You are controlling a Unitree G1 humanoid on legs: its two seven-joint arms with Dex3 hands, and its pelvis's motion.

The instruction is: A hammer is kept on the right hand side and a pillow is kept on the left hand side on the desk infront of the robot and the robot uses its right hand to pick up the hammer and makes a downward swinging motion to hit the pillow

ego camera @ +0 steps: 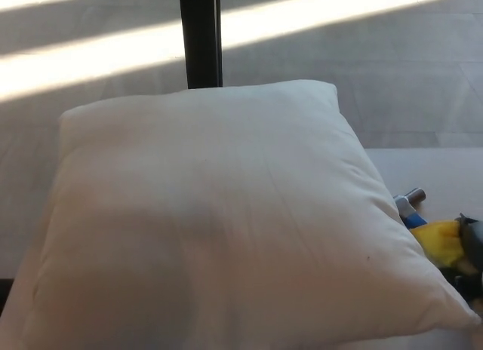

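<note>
Showing at the far right edge of the head view, the right hand (472, 252) appears only as a dark sliver, lying on or against the yellow part of the hammer (436, 238). Finger spread: cannot tell, since most of the hand is cut off by the frame edge and partly hidden behind the pillow (219, 222). Left hand: not in view.

Edges and room: the pillow fills most of the picture, w/ its right corner reaching down to the lower right, just beside the hammer and overlapping its near side. A bare strip of pale bench (430, 169) lies open above the hammer, btwn the pillow's right edge and the frame edge. A dark post (201, 37) stands behind the pillow's top edge; sunlit floor (362, 56) lies beyond.

Hammer position: on the bench, right of the pillow, metal end (414, 194) pointing up-left, blue section next, yellow section touching the hand.
</note>
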